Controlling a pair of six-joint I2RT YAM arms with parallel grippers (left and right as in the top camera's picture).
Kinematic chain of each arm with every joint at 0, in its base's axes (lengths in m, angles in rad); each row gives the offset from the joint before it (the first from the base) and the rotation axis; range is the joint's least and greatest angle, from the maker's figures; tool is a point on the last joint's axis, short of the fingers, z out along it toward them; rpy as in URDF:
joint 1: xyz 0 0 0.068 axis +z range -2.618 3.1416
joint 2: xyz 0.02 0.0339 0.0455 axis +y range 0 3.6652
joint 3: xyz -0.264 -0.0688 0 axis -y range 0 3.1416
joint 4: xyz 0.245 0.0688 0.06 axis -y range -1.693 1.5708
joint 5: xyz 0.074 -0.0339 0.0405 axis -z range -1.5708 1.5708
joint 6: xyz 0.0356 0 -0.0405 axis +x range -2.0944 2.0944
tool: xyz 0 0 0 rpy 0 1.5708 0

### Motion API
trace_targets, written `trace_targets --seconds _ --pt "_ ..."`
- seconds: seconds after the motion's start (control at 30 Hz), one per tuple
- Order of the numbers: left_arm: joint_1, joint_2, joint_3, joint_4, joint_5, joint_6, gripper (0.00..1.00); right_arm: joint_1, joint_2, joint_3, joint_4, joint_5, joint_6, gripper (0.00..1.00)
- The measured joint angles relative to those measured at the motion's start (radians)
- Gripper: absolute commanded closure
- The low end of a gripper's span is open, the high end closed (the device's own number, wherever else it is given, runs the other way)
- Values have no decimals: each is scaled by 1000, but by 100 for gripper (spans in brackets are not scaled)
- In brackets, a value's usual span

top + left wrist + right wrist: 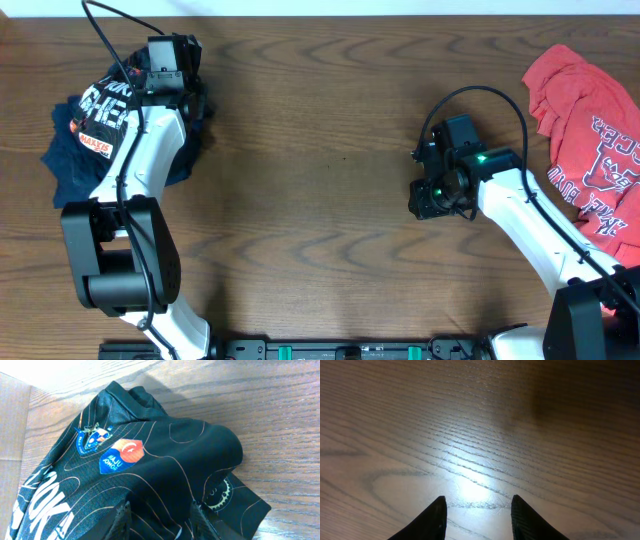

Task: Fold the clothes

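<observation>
I'm hovering over the crumpled black contour-lined jersey (165,455) with my left gripper (161,519); my right gripper (477,510) is hovering spread, empty; nothing is folded yet.

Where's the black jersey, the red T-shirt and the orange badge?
black jersey (200,455), left wrist view, on its bunched black middle.
red T-shirt (562,82), overhead view, on its plain red upper part.
orange badge (129,450), left wrist view, on its orange top half.

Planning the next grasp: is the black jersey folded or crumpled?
Crumpled, not folded: the black jersey lies on the table in a humped, creased heap.
</observation>
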Motion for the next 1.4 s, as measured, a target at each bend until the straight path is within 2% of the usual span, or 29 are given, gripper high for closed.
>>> trace_targets --seconds 0.03,0.1,0.33,0.5,0.57,0.73,1.17,1.4 --pt "0 0 0 -1 -2 3 59 0 0 0 0 0 0 60" --pt "0 0 0 -14 -5 10 52 0 0 0 0 0 0 60" --pt "-5 0 0 -84 -7 44 53 0 0 0 -1 0 0 59" --pt "-46 0 0 -104 -7 79 76 0 0 0 0 0 0 59" --pt "-69 0 0 -111 -6 84 81 0 0 0 0 0 0 59" --pt "-99 0 0 -126 -6 85 81 0 0 0 -1 0 0 59" --pt "-57 76 0 -81 12 71 81 0 0 0 -1 0 0 59" --pt "-57 103 2 60 -38 71 81 0 0 0 -6 0 0 59"
